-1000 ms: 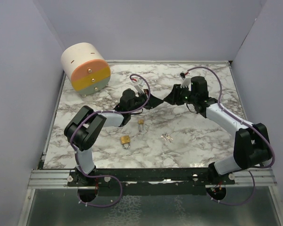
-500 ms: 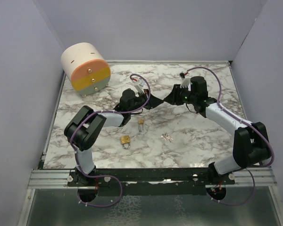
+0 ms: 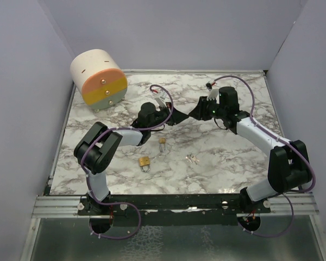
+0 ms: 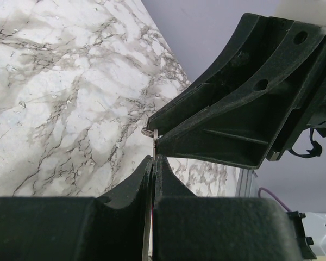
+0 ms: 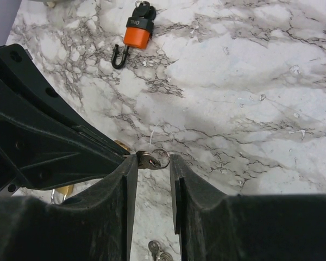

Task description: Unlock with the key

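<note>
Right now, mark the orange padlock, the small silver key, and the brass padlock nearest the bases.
Orange padlock [image 5: 137, 33]: right wrist view, orange body.
Small silver key [image 5: 147, 160]: right wrist view, key head.
Brass padlock [image 3: 145, 161]: top external view, brass body.

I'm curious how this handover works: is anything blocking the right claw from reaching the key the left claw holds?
Nothing visible does. The key juts from the tip of the shut left gripper and sits in the gap between the fingers of the open right gripper, with only the marble table beneath.
</note>
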Robot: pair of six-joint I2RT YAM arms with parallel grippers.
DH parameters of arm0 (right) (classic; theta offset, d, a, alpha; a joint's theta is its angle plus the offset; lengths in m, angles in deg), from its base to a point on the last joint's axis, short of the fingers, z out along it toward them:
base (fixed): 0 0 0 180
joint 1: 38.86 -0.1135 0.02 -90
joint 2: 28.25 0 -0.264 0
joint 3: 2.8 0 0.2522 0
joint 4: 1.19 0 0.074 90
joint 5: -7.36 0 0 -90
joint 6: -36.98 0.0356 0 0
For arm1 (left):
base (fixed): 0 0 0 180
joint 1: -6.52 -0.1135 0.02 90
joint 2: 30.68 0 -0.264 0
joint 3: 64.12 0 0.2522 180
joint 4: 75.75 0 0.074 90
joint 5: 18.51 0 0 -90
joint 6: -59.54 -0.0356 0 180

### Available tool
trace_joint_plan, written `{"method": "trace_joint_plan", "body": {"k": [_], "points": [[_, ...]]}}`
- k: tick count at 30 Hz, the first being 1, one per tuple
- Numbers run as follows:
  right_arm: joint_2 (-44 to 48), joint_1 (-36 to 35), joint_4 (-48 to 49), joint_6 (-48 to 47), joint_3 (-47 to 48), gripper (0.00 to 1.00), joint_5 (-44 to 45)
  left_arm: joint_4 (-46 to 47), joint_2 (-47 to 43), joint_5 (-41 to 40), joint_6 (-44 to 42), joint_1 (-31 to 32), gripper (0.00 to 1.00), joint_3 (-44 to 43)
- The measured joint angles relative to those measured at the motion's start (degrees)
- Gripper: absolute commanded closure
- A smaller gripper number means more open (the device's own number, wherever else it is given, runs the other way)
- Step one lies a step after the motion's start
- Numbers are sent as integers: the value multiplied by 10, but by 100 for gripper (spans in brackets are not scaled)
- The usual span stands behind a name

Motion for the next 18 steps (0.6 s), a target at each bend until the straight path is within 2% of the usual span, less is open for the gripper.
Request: {"method": "trace_joint_plan", "body": {"k": [18], "points": [[12, 2, -30, -22, -1, 70, 57, 15, 8, 9, 17, -1, 100, -36]]}}
